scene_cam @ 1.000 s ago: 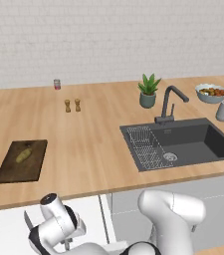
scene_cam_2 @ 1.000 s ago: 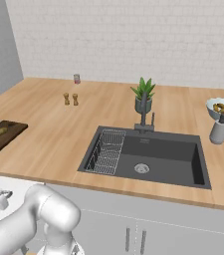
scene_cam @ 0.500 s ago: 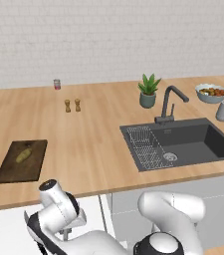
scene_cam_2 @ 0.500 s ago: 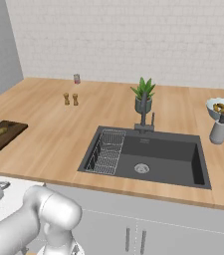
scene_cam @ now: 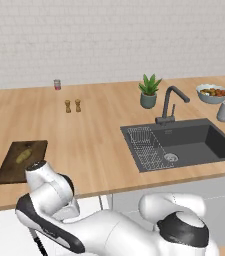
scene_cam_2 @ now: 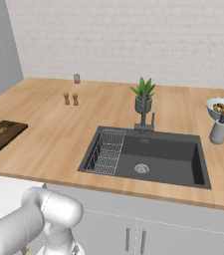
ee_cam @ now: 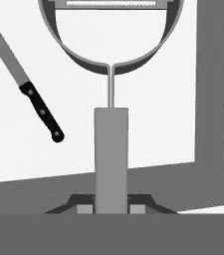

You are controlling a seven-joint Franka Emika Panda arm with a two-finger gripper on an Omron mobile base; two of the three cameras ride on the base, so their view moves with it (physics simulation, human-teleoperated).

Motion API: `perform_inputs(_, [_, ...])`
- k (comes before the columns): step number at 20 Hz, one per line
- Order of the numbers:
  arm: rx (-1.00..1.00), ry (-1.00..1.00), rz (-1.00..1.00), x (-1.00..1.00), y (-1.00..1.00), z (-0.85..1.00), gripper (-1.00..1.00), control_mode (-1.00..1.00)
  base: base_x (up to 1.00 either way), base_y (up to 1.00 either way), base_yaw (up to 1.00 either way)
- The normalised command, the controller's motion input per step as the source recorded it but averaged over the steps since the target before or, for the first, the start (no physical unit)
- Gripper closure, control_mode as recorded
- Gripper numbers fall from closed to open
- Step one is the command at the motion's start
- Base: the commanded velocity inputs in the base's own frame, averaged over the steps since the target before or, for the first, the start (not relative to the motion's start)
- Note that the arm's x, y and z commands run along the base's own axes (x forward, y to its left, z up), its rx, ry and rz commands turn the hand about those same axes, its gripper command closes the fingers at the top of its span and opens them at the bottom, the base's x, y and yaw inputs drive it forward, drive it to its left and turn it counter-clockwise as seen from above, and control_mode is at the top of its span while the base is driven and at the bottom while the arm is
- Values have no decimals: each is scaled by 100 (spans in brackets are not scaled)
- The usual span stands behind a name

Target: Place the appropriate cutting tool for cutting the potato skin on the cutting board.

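Silvery-grey peeler (ee_cam: pixel 111 124) — rounded forked head, slim straight handle — gripped in the hand (ee_cam: pixel 111 206) closed on its handle

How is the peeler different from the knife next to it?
The peeler has a wide rounded forked head and a plain grey handle; the knife has a long thin blade and a black riveted handle. The peeler's handle runs down between the fingertips; the knife lies slanted, apart. Both are metal cutting tools.

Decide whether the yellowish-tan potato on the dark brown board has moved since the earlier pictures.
No. The yellowish-tan potato lies at the same spot on the dark brown wooden cutting board, itself unmoved beside the counter's front edge.
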Motion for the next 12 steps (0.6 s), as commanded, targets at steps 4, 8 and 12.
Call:
perform_inputs(4, [0, 1, -9, 26, 26, 100, 100, -100, 0, 0, 0])
perform_inputs(8, [0, 0, -22, 90, 5, 92, 100, -100, 0, 0, 0])
perform_inputs(12, [-2, 0, -29, 100, 27, 53, 100, -100, 0, 0, 0])
